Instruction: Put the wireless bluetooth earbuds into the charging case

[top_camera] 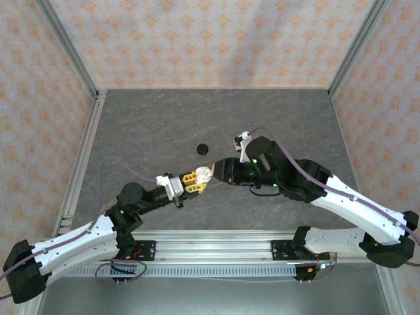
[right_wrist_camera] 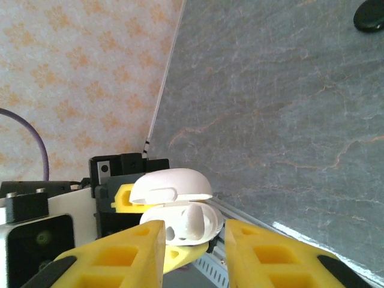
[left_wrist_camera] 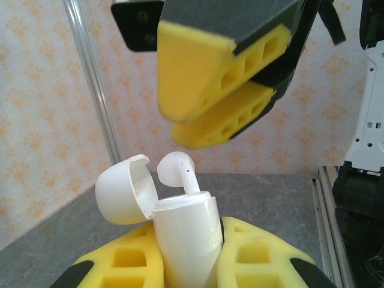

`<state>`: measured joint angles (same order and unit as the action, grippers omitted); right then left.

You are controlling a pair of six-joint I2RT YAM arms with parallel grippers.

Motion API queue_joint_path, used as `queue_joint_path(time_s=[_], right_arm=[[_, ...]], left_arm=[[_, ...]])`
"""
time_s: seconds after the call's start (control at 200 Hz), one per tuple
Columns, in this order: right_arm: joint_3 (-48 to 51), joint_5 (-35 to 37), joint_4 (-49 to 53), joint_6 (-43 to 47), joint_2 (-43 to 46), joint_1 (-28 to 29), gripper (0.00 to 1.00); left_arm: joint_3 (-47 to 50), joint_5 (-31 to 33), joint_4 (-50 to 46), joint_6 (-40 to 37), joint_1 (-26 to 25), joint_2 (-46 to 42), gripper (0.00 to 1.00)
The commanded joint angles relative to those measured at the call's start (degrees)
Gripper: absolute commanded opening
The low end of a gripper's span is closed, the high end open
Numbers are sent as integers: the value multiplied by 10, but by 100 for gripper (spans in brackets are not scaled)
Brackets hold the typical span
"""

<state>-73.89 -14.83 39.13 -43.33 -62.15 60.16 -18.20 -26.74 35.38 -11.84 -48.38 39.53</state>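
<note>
My left gripper point(top_camera: 194, 182) is shut on the white charging case point(left_wrist_camera: 187, 240) and holds it upright above the table. Its yellow fingers point(left_wrist_camera: 264, 258) press both sides of the case body. The hinged lid point(left_wrist_camera: 123, 189) stands open to the back. One white earbud point(left_wrist_camera: 177, 171) sits stem-down in the case, with its head sticking out above the rim. My right gripper point(left_wrist_camera: 210, 105) hangs just above it, open. In the right wrist view the earbud point(right_wrist_camera: 195, 219) lies in the case point(right_wrist_camera: 180, 207) between the right gripper's point(right_wrist_camera: 195, 252) spread fingers point(right_wrist_camera: 120, 258), with a gap on each side.
A small black round object point(top_camera: 202, 148) lies on the grey table behind the grippers, also at the top right of the right wrist view point(right_wrist_camera: 369, 15). Patterned walls and metal frame posts close in the table, and a metal rail point(top_camera: 216, 244) runs along the near edge.
</note>
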Motion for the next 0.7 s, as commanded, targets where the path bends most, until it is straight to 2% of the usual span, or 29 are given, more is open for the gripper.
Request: queue_joint_path(time_s=[0.0,0.325,0.475,0.58,0.696], right_arm=[[2,-21,-32,-5,-9,-3,30],[11,-29,-37,-8,-23,-3,18],[14,-34,-41,-14,-26,-3,17],[11,-32,-40,-14,-24,-3,21],[-2,-10,-20,-6,-16,-3,38]], left_arm=[[-13,-11,29,7,-1,-2,0],[-12,-12,28,5,-1,-9,0],[-12,-10,25,4,-1,-14,0],[-12,-8,25,3,-1,-15,0],[-11,-8,24,2,-1,-15,0]])
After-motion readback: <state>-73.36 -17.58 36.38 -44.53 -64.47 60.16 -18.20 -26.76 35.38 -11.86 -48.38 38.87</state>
